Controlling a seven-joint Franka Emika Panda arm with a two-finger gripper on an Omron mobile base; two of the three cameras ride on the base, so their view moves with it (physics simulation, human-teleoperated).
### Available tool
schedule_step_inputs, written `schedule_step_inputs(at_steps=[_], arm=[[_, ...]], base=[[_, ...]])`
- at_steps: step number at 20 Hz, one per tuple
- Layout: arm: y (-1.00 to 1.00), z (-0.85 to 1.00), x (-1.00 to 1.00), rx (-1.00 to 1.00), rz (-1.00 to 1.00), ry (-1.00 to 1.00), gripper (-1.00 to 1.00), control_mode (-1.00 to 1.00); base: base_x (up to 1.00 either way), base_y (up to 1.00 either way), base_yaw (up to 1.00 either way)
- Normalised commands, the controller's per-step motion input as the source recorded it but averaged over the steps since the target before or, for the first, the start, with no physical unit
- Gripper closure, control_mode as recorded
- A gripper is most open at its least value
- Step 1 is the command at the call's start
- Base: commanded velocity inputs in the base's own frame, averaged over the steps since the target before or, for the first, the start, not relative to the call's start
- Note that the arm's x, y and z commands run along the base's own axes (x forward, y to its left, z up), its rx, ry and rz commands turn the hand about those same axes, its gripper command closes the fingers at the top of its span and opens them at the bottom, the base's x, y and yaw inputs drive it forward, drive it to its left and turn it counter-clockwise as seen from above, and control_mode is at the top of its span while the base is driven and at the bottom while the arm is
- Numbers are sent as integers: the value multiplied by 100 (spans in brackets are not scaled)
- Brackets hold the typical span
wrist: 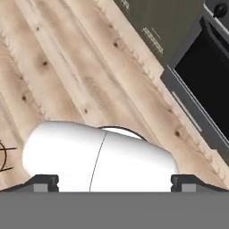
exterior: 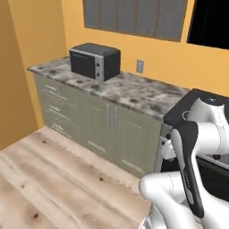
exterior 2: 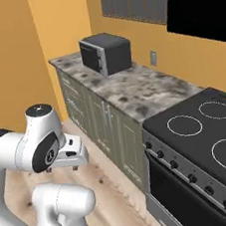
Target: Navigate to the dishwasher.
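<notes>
Dishwasher: I can pick out no flat grey-brown front with a dark top strip and bar handle from where the robot stands, so where it sits I cannot tell; it must lie outside what the cameras take in.
Left base view: a marbled tabletop point(exterior: 134, 91) runs along the orange wall with a black toaster oven point(exterior: 95, 60) standing on it near the corner. Below are greenish-beige cabinet doors point(exterior: 112, 129) and a stack of drawers point(exterior: 56, 109). The white arm point(exterior: 192, 165) is folded up at the lower right, and the black stove point(exterior: 197, 112) begins just beyond the last cabinet.
Right base view: the same run from the other side. The stove top with its ring burners point(exterior 2: 207, 128) fills the right, a row of knobs point(exterior 2: 193, 178) along its front edge. The toaster oven sits at the far end of the tabletop, and a wall outlet point(exterior 2: 153, 58) is just behind.
Hand view: looking down at pale wood floor point(wrist: 67, 76), with the oven door point(wrist: 205, 85) and a cabinet foot at the upper right.
Tool: its two dark tips point(wrist: 114, 183) barely show at the bottom corners, well apart, holding nothing.
Step in hand: my guess is the drive is at the searching stage, the base facing cabinets and stove.
Next move: it likely calls for turning or rolling along the run until that plain panel comes into sight, then squaring up to it with the arm kept tucked.
</notes>
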Motion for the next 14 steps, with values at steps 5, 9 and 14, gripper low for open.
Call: schedule_step_inputs(at_steps=[5,9,14], arm=[[0,0,0,0,0,0,-100,100],[0,0,0,0,0,0,-100,100],[0,0,0,0,0,0,-100,100]], base=[[-1,0,75],[0,0,95],[0,0,100]])
